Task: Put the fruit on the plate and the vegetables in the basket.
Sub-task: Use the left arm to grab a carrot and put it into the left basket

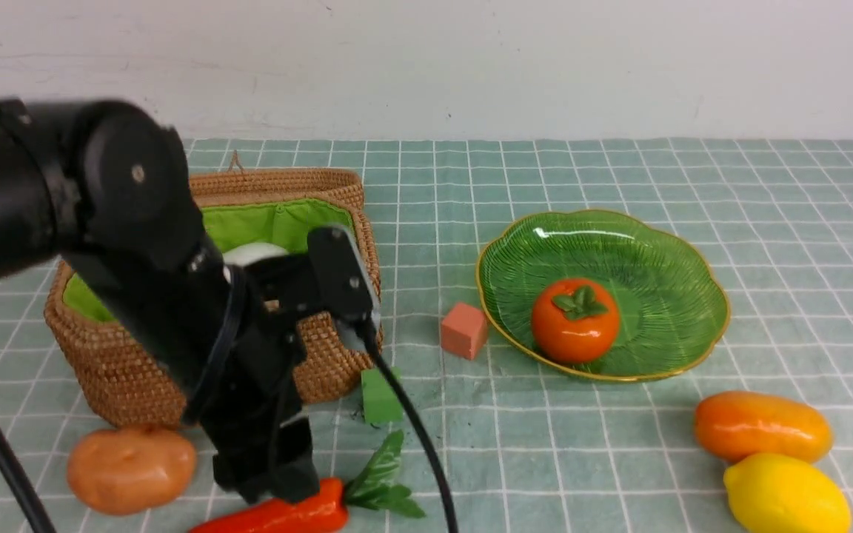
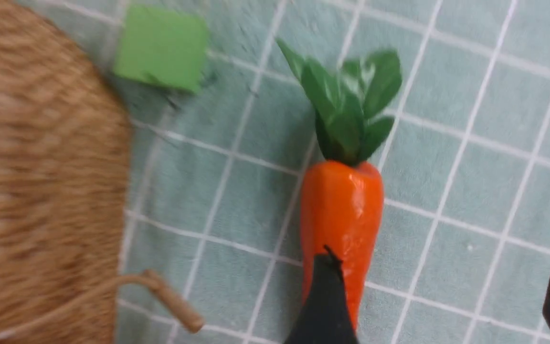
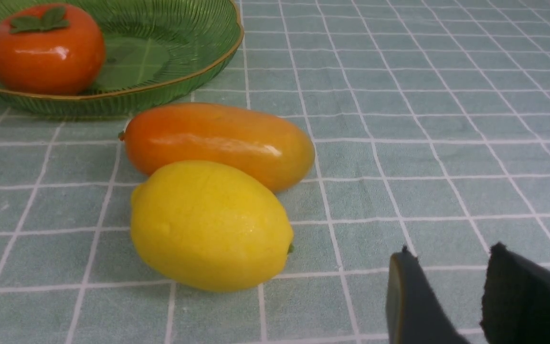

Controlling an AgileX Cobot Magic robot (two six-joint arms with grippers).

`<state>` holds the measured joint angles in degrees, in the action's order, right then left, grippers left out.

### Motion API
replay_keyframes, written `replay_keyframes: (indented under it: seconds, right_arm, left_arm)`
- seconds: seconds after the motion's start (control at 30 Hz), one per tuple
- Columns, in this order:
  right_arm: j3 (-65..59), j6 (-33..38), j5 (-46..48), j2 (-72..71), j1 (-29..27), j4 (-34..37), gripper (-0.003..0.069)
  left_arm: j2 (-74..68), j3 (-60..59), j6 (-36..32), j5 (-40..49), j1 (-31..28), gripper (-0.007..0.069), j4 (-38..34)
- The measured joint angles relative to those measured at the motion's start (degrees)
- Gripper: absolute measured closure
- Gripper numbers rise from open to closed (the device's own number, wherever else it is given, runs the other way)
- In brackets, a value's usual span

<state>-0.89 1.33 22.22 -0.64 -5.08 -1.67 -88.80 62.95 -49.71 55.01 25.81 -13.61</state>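
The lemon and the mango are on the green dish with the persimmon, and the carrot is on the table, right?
Not quite: the right wrist view shows the lemon and the mango on the table, outside the green dish. The persimmon is on the dish and the carrot is on the table.

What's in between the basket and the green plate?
A salmon cube sits between the basket and plate, and a green cube is nearer the basket's front corner, as the front view shows.
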Motion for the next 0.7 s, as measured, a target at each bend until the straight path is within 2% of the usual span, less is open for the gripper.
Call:
replay_keyframes:
  seconds: [0.23, 0.37, 0.47, 0.53, 0.7]
  right_arm:
    - [0.0, 0.0, 0.0, 0.0, 0.0, 0.0, 0.0417]
    - [0.0, 0.0, 0.0, 0.0, 0.0, 0.0, 0.0417]
    - [0.0, 0.0, 0.0, 0.0, 0.0, 0.0, 0.0417]
    - [0.0, 0.0, 0.0, 0.0, 0.0, 0.0, 0.0417]
    - [0.0, 0.0, 0.0, 0.0, 0.0, 0.0, 0.0417]
  left_arm:
    - [-5.68, -5.3, -0.03, -8.96, 0.07, 0.0073, 0.21]
    - [-11.24, -5.79, 3.41, -13.38, 0.07, 0.0089, 0.21]
    - [-12.98, -5.81, 4.3, -13.66, 0.07, 0.015, 0.25]
    - [-12.98, -5.39, 4.51, -12.35, 0.07, 0.0253, 0.32]
    - [-11.95, -1.75, 4.57, -6.03, 0.07, 0.027, -0.02]
